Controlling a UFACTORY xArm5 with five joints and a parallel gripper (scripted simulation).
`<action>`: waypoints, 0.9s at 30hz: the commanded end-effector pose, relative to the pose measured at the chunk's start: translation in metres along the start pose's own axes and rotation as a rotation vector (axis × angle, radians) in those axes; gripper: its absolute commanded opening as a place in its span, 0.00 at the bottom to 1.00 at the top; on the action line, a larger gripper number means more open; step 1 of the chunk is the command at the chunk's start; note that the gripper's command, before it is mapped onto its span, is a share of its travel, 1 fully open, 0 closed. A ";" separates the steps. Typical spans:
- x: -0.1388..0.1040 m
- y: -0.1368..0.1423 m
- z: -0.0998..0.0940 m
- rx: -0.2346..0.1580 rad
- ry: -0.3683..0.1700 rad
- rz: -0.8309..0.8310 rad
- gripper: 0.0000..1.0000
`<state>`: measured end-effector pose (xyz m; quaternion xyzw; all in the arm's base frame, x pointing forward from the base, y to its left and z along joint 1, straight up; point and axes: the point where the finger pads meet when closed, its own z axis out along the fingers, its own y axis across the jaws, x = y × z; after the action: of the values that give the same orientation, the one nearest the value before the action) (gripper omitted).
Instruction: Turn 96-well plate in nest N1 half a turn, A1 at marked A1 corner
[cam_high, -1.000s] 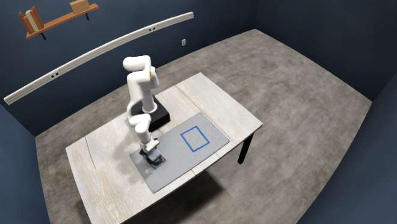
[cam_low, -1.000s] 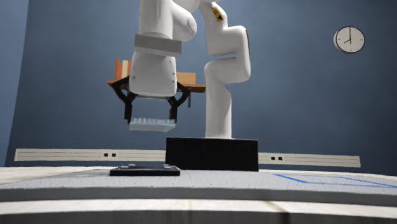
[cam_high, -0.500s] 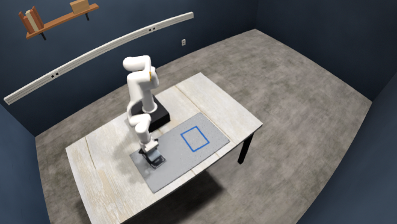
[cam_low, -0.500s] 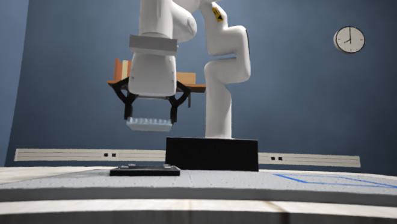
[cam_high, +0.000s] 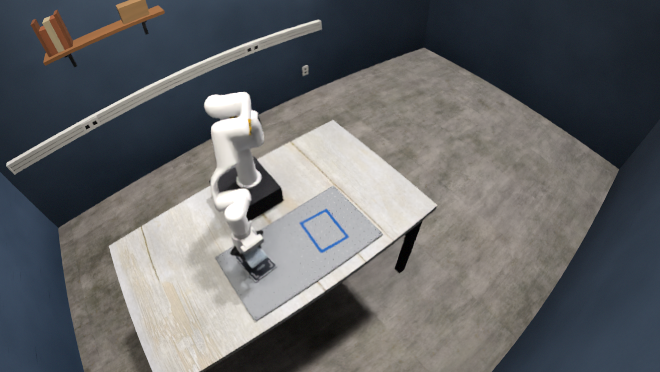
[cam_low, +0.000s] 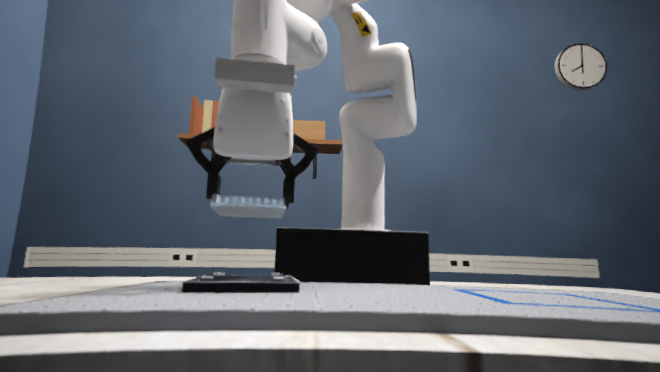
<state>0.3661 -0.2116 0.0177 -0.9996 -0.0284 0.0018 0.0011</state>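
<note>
My gripper (cam_low: 248, 192) is shut on the pale translucent 96-well plate (cam_low: 248, 206), with one black finger on each of two opposite sides. It holds the plate level and well above the black plate nest N1 (cam_low: 240, 283), which lies empty on the grey mat. In the overhead view the gripper (cam_high: 251, 250) and the plate (cam_high: 257, 259) hang over the nest (cam_high: 261, 268) near the mat's left end. I cannot make out the plate's cut-off corner or the A1 mark.
The arm's black base block (cam_low: 352, 256) stands right behind the nest. A blue rectangle outline (cam_high: 324, 230) is marked on the grey mat (cam_high: 300, 250) to the right. The table's edge runs close in front of the mat.
</note>
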 end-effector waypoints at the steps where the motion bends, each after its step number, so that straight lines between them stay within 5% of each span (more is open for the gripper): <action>1: 0.001 0.001 -0.001 0.001 0.005 0.000 0.00; 27: 0.001 0.001 0.029 0.001 0.005 0.000 0.00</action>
<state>0.3662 -0.2116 -0.0084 -0.9996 -0.0284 0.0016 0.0010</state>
